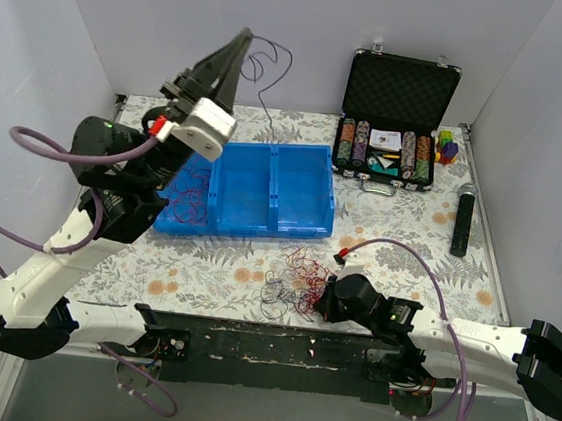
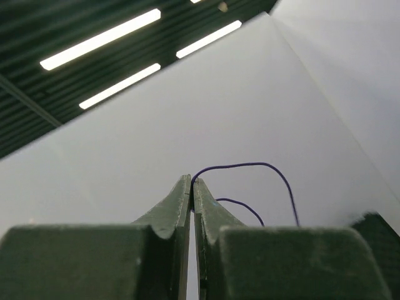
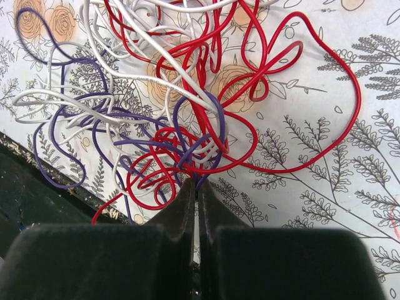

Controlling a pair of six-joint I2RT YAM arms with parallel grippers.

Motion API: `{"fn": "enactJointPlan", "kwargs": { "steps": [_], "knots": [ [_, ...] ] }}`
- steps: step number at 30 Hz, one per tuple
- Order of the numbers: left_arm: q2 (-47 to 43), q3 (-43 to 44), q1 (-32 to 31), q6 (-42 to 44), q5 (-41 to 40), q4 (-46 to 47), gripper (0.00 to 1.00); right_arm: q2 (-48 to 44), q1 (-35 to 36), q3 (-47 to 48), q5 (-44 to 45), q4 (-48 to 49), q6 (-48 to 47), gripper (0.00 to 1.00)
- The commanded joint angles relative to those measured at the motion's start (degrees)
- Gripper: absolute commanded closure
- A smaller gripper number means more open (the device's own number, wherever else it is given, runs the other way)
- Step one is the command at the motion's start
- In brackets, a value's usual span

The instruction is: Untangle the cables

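Note:
A tangle of thin red, white and purple cables (image 1: 292,276) lies on the flowered table near its front edge. My right gripper (image 1: 321,300) is low at the tangle's right side. In the right wrist view its jaws (image 3: 196,185) are shut on a purple cable (image 3: 220,122) at the near edge of the tangle (image 3: 187,94). My left gripper (image 1: 244,36) is raised high and points up. It is shut on a single thin purple cable (image 1: 288,58) that loops and hangs towards the back of the table. That cable also shows in the left wrist view (image 2: 250,165), leaving the shut fingertips (image 2: 192,182).
A blue three-part bin (image 1: 272,200) stands mid-table, with more red cables (image 1: 190,197) in its left part. An open black case of poker chips (image 1: 390,131) is at the back right, with coloured blocks (image 1: 449,146) and a black cylinder (image 1: 462,220) beside it.

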Motion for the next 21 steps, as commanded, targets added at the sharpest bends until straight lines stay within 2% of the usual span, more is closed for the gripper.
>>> {"fn": "enactJointPlan", "kwargs": {
  "steps": [1,6,15,21],
  "knots": [
    [1.7,5.5,-0.1,6.8,-1.7,10.7,1.00,1.0,0.2,-0.5,-0.3,-5.8,0.2,0.99],
    [3.2,6.9,-0.1,9.2,-3.5,12.1,1.00,0.3,0.2,-1.1,-0.3,-5.9,0.6,0.99],
    [1.9,-5.8,0.3,11.5,-13.0,16.2,1.00,-1.1,0.2,-2.0,-0.2,-5.5,0.9,0.99],
    [-0.2,-17.5,12.7,-1.4,-11.2,14.4,1.00,-1.6,0.2,-2.4,-0.3,-5.2,0.8,0.99]
  ]
}}
